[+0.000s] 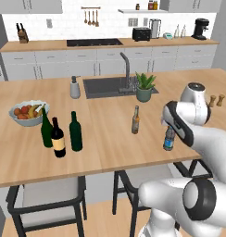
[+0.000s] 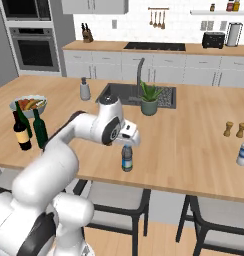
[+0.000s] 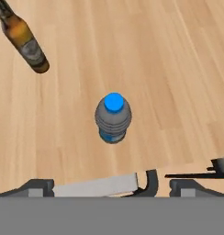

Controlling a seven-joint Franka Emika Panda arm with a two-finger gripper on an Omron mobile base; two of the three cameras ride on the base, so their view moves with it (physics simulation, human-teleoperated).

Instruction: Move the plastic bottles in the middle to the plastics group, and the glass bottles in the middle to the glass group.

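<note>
- The claw (image 3: 159, 181) hangs above and to the near side of the small plastic bottle (image 3: 113, 117), jaws spread wide and holding nothing.
- That plastic bottle (image 2: 127, 158) stands upright near the front edge of the table (image 1: 119, 143), apart from everything else. It looks light and thin-walled, so it will likely tip at a sideways nudge and give under a hard squeeze. The ribbed body just below the blue cap (image 3: 114, 102) seems the best place to take hold, since the cap itself is narrow and smooth.
- A little farther in stands the slim brown glass bottle (image 1: 135, 120), upright; being stiff, slippery and breakable, it is best taken at the body below the neck.
- Far to the left, near the fruit bowl (image 1: 28, 113), stand the dark bottle with the red top (image 1: 58, 138) and two tall green wine bottles (image 1: 76, 132), close together; these are probably heavy and top-heavy.
</note>
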